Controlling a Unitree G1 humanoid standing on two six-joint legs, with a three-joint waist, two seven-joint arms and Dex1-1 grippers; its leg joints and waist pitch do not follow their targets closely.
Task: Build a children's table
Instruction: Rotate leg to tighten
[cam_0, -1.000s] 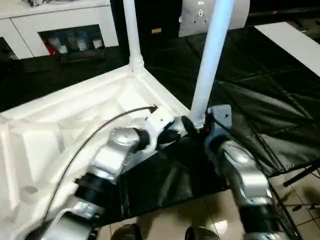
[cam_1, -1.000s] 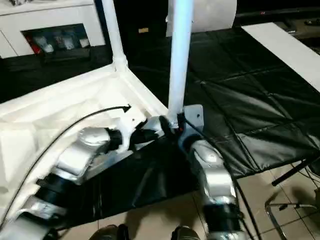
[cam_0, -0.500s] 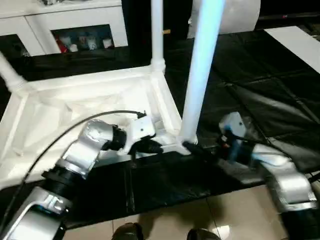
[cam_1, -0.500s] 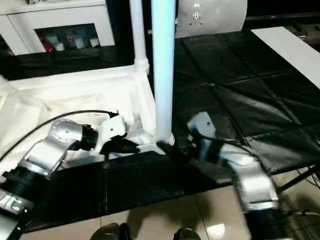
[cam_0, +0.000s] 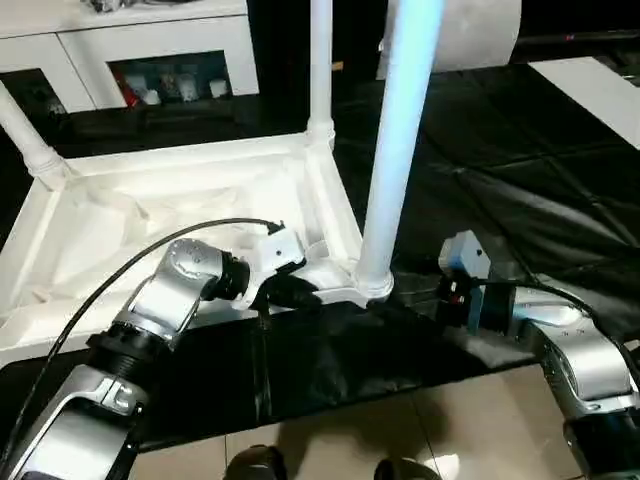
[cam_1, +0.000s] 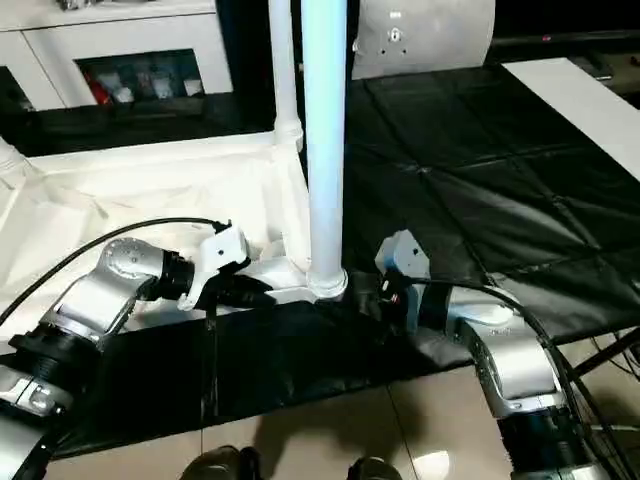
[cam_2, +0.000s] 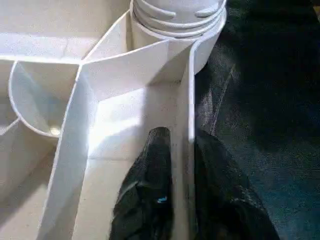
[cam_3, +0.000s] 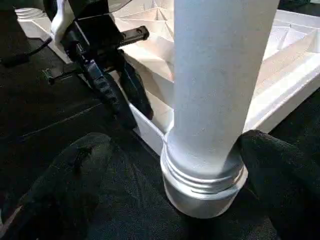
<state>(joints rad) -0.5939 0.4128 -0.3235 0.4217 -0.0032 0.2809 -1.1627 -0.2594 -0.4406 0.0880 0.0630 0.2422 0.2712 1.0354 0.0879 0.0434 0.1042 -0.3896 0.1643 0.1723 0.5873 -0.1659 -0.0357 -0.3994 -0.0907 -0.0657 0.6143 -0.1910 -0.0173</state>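
Left gripper (cam_2: 181, 150): pinches tabletop (cam_0: 150, 210) rim (near corner) | right gripper (cam_3: 165, 185): spread wide around leg (cam_3: 215, 90) base

Setting: floor and furnishings

A black cover is laid over a raised table above glossy beige floor tiles (cam_0: 330, 445). White cabinets with dark openings (cam_0: 150, 60) are set along the far side; a flat white board (cam_1: 585, 95) is seen on the cover.
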